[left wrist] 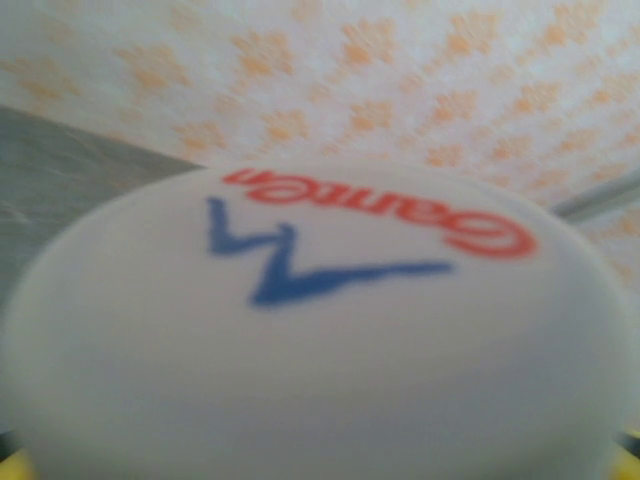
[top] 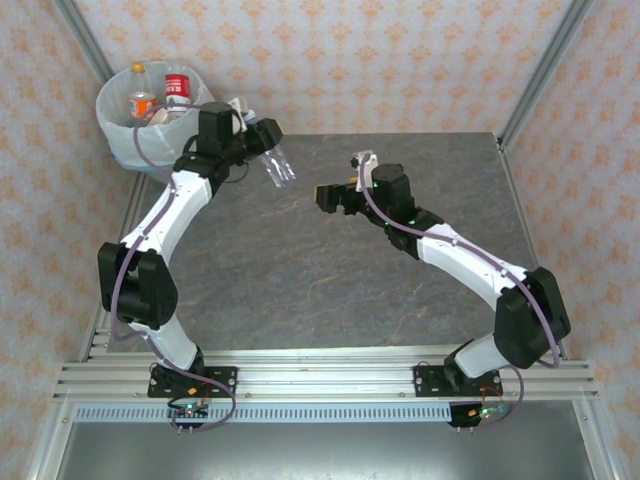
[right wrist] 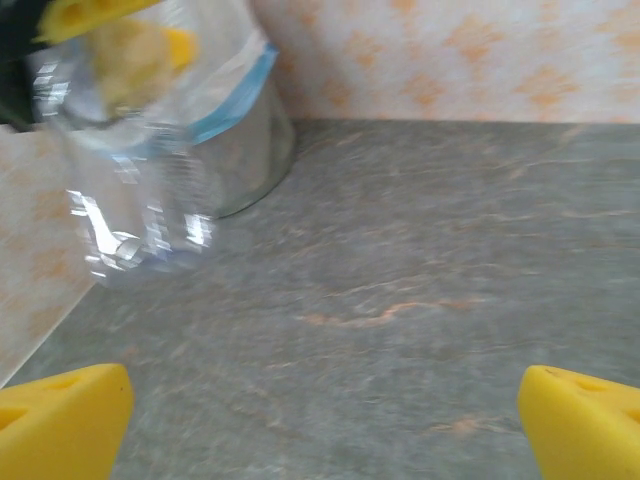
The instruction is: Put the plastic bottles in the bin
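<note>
Now | left gripper [top: 266, 148] grips bottle [top: 282, 170] near bin [top: 118, 146] rim | right gripper [top: 325, 197] spread

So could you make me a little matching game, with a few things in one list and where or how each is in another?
1 clear bottle
2 red-labelled bottle
3 right gripper
4 bin

a open, empty
b at the far left corner
c inside the bin
d held by the left gripper

Pairs: 1-d, 2-c, 3-a, 4-b.
</note>
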Motion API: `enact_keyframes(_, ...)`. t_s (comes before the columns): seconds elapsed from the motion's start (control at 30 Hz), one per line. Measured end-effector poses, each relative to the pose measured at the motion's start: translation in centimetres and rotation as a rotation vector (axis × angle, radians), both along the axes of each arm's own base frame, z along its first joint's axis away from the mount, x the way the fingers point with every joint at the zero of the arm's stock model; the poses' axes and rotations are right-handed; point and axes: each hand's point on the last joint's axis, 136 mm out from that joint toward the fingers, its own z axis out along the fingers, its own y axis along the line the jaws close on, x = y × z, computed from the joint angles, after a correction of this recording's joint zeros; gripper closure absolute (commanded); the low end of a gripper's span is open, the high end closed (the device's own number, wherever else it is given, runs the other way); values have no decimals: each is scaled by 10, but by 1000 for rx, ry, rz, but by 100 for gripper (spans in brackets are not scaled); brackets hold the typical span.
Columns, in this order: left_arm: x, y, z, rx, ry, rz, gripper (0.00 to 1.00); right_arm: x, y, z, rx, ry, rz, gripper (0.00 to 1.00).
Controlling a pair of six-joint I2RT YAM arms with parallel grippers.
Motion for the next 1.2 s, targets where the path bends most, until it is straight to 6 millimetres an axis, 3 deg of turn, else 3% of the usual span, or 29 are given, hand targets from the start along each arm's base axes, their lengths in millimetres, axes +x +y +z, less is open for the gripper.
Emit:
enact_keyframes(0.13,11,51,27,75,-46,138,45,13,-42,-5,-25,6,-168,1)
enact_keyframes(0.23,13,87,65,149,-106,238,45,20,-73,-16,-39,27,-285,1)
enact_keyframes(0.3,13,107,100,204,-168,300,45,21,-88,-25,-51,46,-345,1)
enact_keyframes(0.4,11,127,145,278,-256,380,45,22,-99,-34,-64,65,-391,1)
enact_keyframes(0.53,15,154,175,366,-305,484,45,22,-103,-35,-70,68,-415,1)
enact_keyframes(0.67,28,192,177,419,-281,601,44,22,-106,-34,-75,63,-432,1)
enact_keyframes(0.8,40,227,162,479,-226,698,44,21,-110,-31,-77,53,-449,1)
enact_keyframes(1.2,55,300,122,636,-96,865,41,10,-125,-35,-108,43,-492,1)
